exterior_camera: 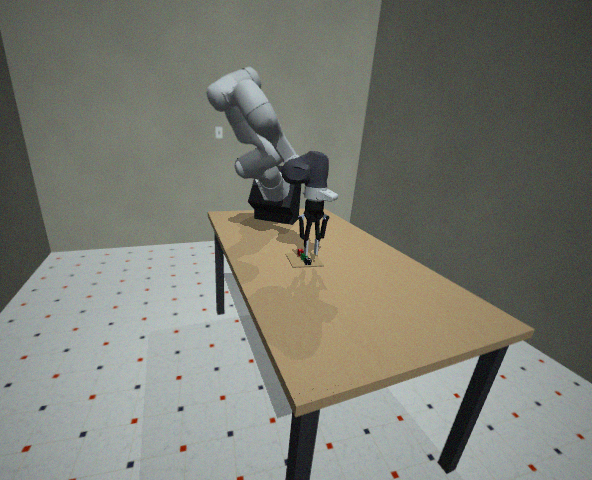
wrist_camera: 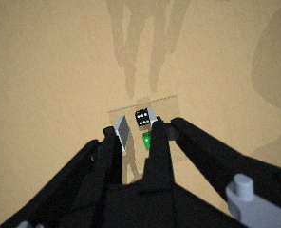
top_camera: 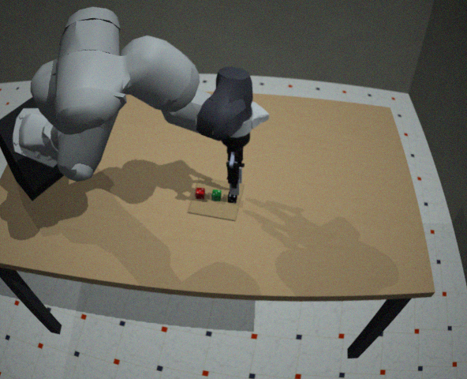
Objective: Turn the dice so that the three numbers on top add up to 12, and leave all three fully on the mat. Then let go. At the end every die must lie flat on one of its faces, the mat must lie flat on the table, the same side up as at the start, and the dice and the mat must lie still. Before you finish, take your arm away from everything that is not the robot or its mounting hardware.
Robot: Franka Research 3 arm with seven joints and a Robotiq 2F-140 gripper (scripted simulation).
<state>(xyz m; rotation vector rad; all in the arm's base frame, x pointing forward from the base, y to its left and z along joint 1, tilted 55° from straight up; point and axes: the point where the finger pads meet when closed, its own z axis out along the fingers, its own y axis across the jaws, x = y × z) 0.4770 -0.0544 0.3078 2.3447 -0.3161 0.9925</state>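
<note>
The black die point(top_camera: 232, 198) point(exterior_camera: 307, 261) point(wrist_camera: 142, 118) sits on the thin tan mat point(top_camera: 213, 210) point(exterior_camera: 295, 262) point(wrist_camera: 170, 107), near one edge. In the wrist view its face toward the camera shows six white pips. My gripper point(top_camera: 235, 189) point(exterior_camera: 312, 253) point(wrist_camera: 138, 119) is partly open, its fingertips close to the black die, which appears nearer the right finger in the wrist view. Nothing is gripped. The green die point(top_camera: 216, 195) point(exterior_camera: 303, 256) point(wrist_camera: 146, 141) is beside the black one, partly hidden in the wrist view. The red die point(top_camera: 199, 193) point(exterior_camera: 300, 252) stands beyond the green one. Red pips are too small to read.
The three dice stand in a spaced row in the top view, with bare mat on the side toward that camera. The arm's base point(top_camera: 31, 163) point(exterior_camera: 274, 206) is at one end of the wooden table point(top_camera: 327, 163) point(exterior_camera: 389, 310). Arm shadows cross the table.
</note>
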